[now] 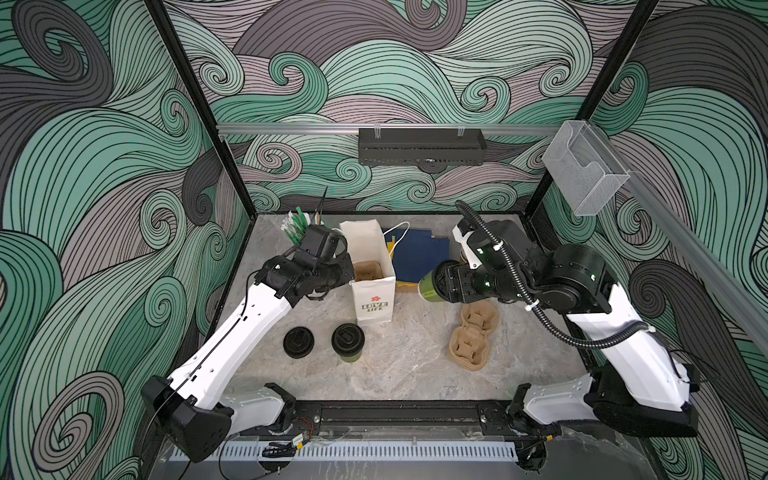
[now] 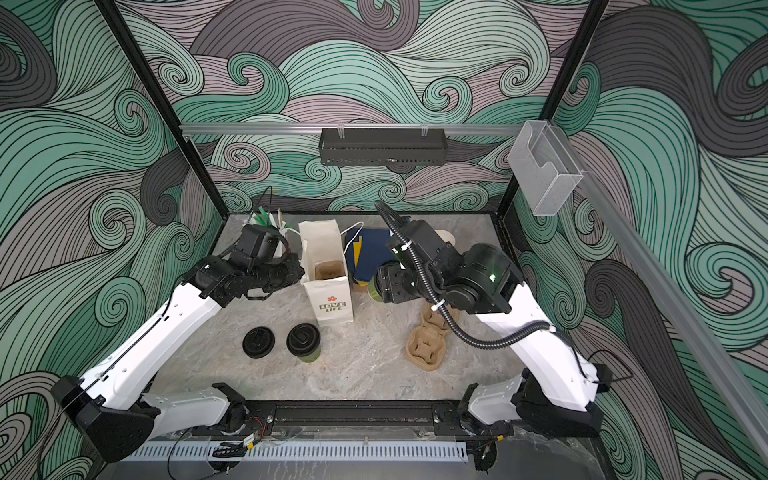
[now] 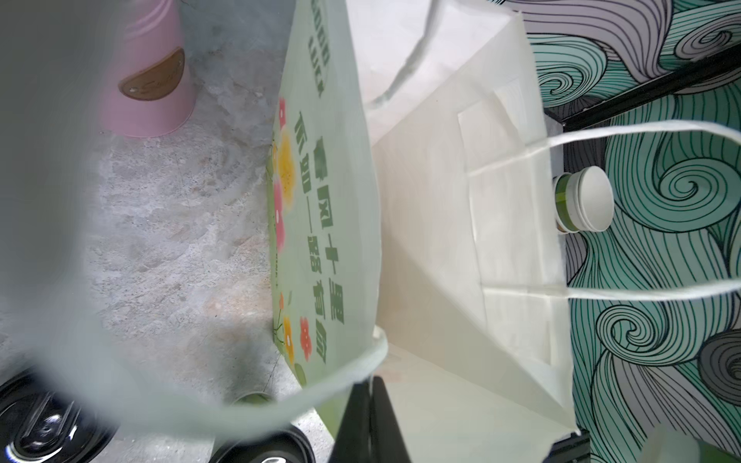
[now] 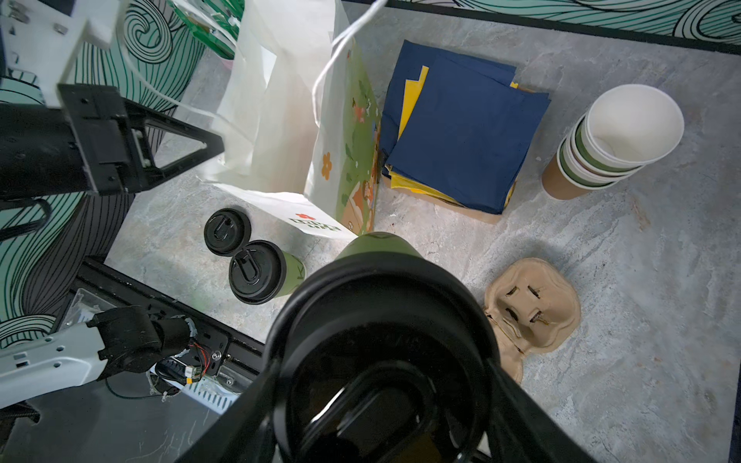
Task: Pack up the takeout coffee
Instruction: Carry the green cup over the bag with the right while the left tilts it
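At far left, left gripper (image 1: 349,272): fingers pressed together at the left wall of the paper bag (image 1: 374,305), seemingly pinching its rim to hold the mouth open. Next, on the table, a loose lid (image 1: 298,341). Beside it, the standing cup (image 1: 348,340), capped and upright, just in front of the bag. Down inside the bag, a pulp carrier (image 1: 368,270). Right of the bag, the held cup (image 1: 426,291), off the table and tipped well off upright, base toward the bag. Clamped near its lid by the right gripper (image 1: 440,284). Probably light, thin-walled and easy to crush, with a lid only pressed on. Best taken around the paper side just under the lid, gently, and righted before lowering into the carrier.
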Action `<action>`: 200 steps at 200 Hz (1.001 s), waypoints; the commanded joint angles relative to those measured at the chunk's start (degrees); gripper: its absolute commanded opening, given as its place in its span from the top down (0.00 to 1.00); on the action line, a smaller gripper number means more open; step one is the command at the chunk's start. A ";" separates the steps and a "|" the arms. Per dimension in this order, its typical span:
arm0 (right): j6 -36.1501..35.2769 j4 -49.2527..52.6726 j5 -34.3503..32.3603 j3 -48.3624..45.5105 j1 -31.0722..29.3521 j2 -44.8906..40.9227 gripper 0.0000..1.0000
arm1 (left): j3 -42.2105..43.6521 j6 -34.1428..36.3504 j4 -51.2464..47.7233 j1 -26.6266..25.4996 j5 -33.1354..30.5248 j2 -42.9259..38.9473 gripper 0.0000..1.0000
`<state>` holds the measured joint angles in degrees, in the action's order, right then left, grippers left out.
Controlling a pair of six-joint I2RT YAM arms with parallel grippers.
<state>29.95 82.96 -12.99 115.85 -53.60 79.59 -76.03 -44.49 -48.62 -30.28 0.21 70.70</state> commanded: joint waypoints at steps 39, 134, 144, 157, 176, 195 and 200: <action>-3.23 6.09 0.78 8.83 0.43 2.92 0.25 | 4.29 -13.20 8.63 -6.13 -6.71 -3.04 1.00; -5.75 9.74 5.68 18.75 0.52 6.94 0.26 | 5.47 -25.16 11.21 -22.89 -19.08 -2.53 1.00; -6.01 9.77 6.34 19.59 0.52 7.50 0.26 | 5.77 -26.38 12.16 -24.73 -20.08 -2.24 1.00; -6.45 9.77 6.87 20.52 0.52 8.43 0.27 | 6.33 -27.69 14.08 -26.79 -21.39 -2.02 1.00; -7.44 9.72 7.15 22.43 0.52 10.54 0.27 | 5.61 -28.17 14.29 -28.47 -22.75 -1.53 0.95; -8.43 9.68 6.96 25.05 0.52 13.18 0.27 | 5.21 -28.23 13.55 -29.28 -23.83 -1.85 0.81; -8.58 9.75 6.85 25.71 0.52 13.88 0.27 | 5.40 -28.26 13.55 -29.50 -24.15 -2.25 0.77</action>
<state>23.46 91.59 -6.57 138.80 -53.39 90.50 -69.84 -71.31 -35.90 -58.81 -20.29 68.95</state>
